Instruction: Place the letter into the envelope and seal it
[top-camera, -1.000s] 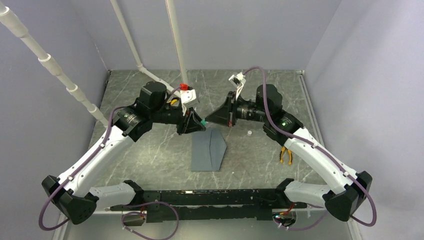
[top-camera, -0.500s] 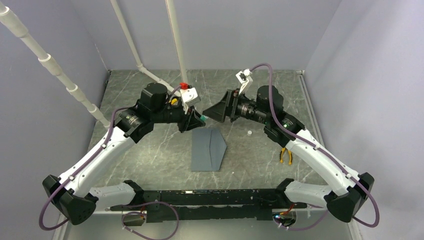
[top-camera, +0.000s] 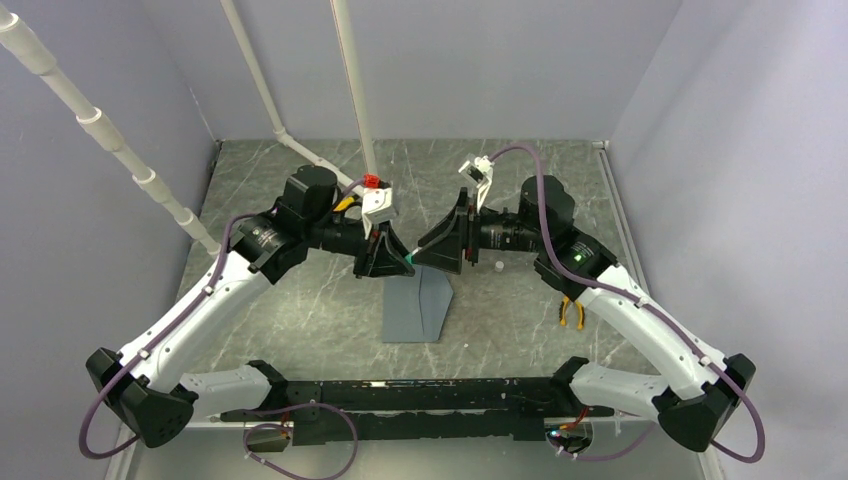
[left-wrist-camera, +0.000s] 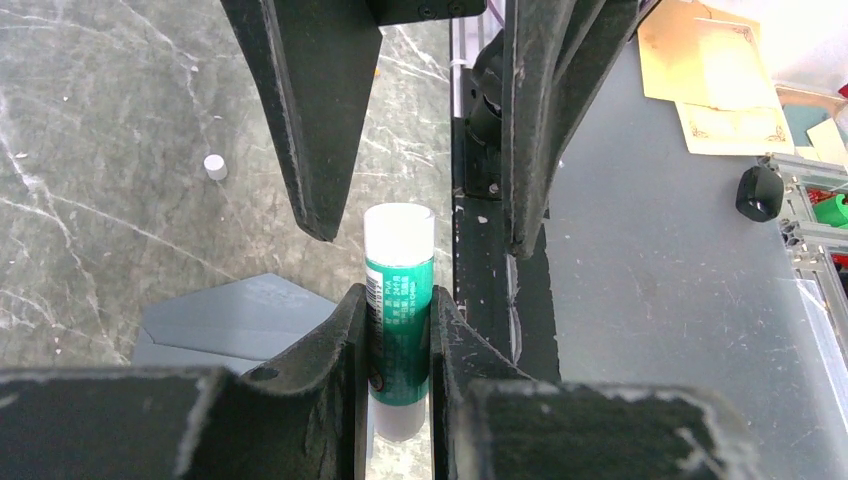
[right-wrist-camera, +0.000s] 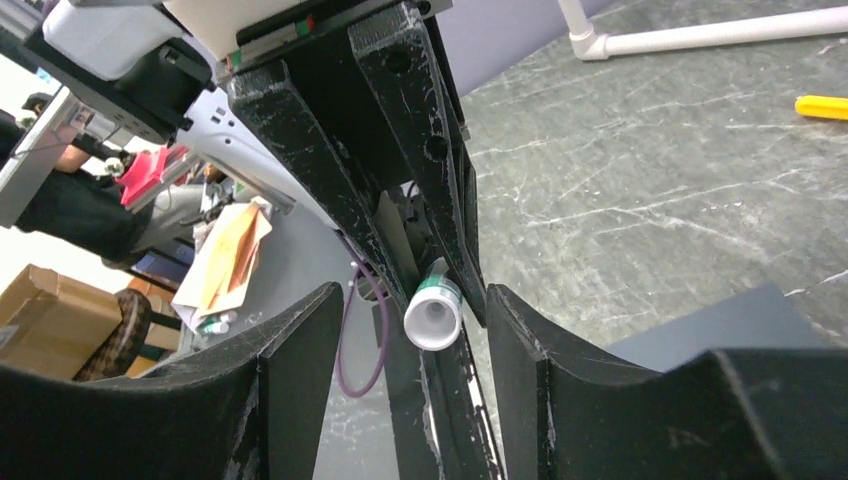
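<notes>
We note the marble table (top-camera: 300, 300) first, its near edge cut off behind the arm bases. The envelope (top-camera: 410, 312) lies flat at centre, its far end hidden beneath the two grippers. The letter we cannot make out, and whether it sits inside the envelope we cannot tell. The left gripper (top-camera: 398, 258) is clenched on a green glue stick (left-wrist-camera: 398, 290). The right gripper (right-wrist-camera: 415, 300) is released: its fingers stand apart on either side of the stick's white end, not touching it. Orange-handled pliers (top-camera: 572, 311) are partly covered by the right arm. A small white cap (top-camera: 497, 266) lies alone near the envelope.
</notes>
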